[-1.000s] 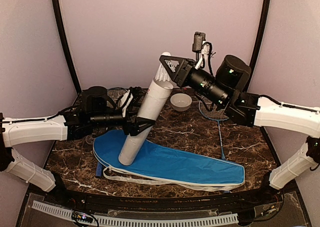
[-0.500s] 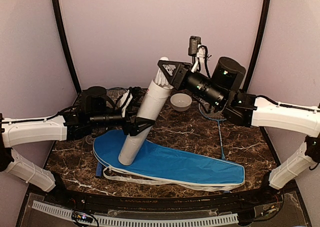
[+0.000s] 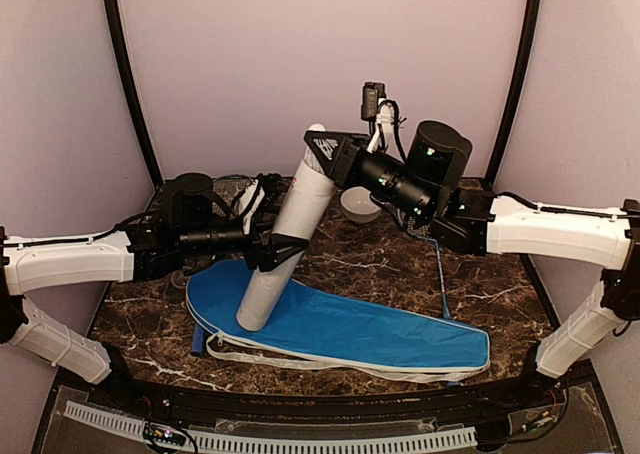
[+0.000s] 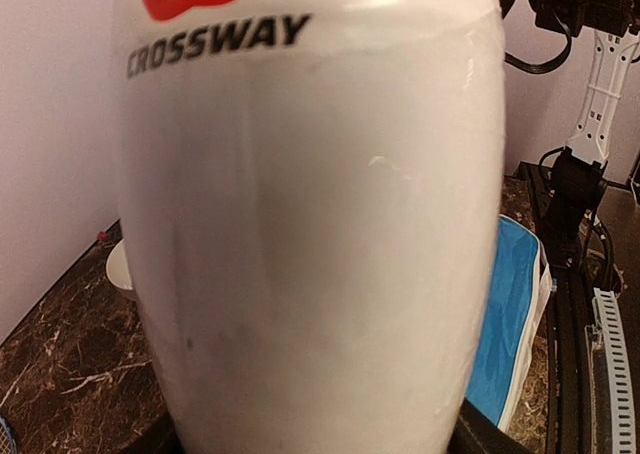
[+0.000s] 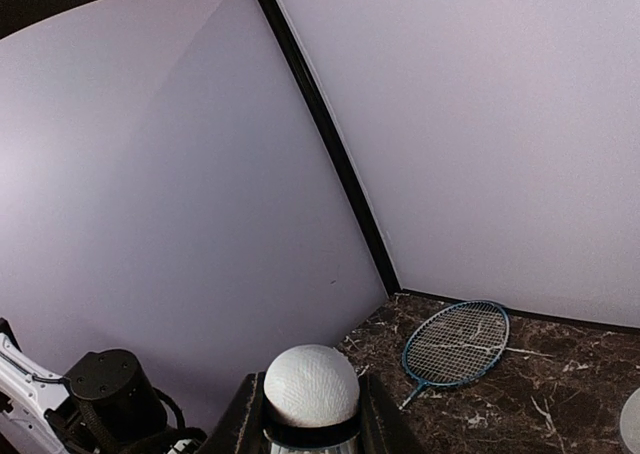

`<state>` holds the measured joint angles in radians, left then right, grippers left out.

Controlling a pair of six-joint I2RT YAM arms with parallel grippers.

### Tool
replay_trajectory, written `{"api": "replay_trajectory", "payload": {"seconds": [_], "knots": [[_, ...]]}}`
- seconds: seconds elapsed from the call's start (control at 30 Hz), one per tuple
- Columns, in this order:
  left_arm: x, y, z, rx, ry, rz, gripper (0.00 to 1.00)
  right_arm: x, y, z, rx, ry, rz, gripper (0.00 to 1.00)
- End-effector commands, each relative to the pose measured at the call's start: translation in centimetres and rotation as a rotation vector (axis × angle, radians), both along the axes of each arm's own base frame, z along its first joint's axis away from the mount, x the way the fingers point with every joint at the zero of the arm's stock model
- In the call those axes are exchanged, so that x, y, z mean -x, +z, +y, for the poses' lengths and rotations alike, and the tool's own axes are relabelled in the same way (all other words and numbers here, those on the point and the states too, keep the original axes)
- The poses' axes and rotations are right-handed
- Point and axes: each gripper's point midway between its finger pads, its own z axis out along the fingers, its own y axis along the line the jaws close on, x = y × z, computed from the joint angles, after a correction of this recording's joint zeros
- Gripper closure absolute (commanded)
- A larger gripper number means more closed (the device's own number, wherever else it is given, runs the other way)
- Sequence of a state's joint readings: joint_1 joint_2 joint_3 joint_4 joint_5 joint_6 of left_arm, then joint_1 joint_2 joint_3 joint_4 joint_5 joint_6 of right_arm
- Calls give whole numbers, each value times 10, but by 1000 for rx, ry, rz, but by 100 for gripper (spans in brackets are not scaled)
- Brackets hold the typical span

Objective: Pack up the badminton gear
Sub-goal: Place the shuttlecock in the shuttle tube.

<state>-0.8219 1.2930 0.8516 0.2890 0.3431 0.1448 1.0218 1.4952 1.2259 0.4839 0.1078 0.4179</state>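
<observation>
Blue fabric takes up most of the surface (image 3: 400,264): the long racket cover (image 3: 350,329) lies flat beneath the tube's foot and stretches away from it toward the right arm's side. The white tube (image 3: 285,234) stands tilted on that cover, mouth uppermost, and the left end effector (image 3: 272,252) is clamped round the tube's lower half, steadying it. One blue-framed racket (image 5: 458,344) lies on the surface behind the tube, near the back wall. Over the last second the right end effector (image 3: 322,152) has come down from just above the tube's mouth to directly at it, closed on a shuttlecock (image 5: 311,384) whose rounded cork shows between the fingers. That shift suggests the shuttlecock is about to go into the tube; whether its feathers are already inside the mouth cannot be told. Racket and cover look not yet packed.
</observation>
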Motion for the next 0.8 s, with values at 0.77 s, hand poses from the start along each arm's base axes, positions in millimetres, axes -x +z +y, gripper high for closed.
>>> {"api": "replay_trajectory", "payload": {"seconds": [0.77], "knots": [[12,25,0,49,-50,-80,32,20,-15,-10,7,20,26,50]]}}
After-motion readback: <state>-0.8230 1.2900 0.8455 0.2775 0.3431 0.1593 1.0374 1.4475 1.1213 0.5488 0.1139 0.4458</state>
